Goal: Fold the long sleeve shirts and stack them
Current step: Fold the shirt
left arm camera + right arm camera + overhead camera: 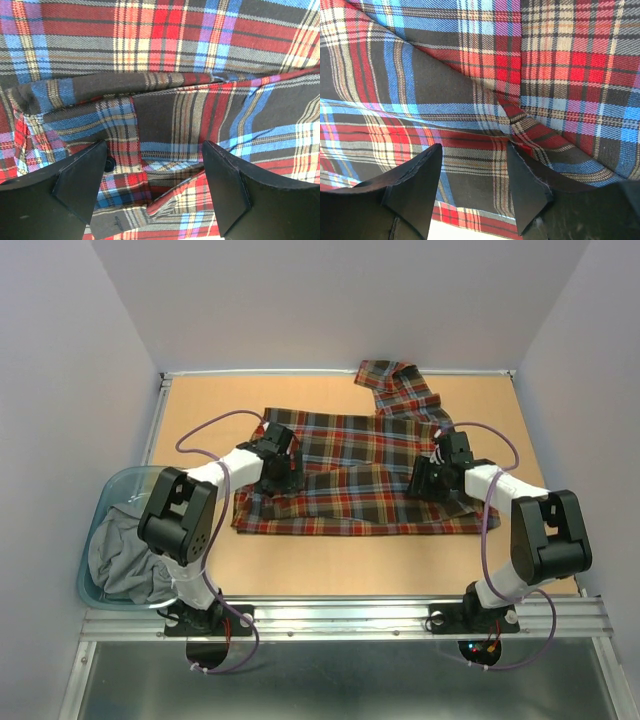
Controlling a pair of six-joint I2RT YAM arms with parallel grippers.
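A red, navy, brown and yellow plaid long sleeve shirt lies spread across the middle of the table, one sleeve reaching to the back edge. My left gripper is down on the shirt's left part, open, with plaid cloth and a dark button between its fingers. My right gripper is down on the shirt's right part, open, at folded cloth near the hem. Neither holds anything.
A clear blue bin at the left table edge holds a grey garment. Purple cables loop over both arms. White walls close in the table at the back and sides. A metal rail runs along the near edge.
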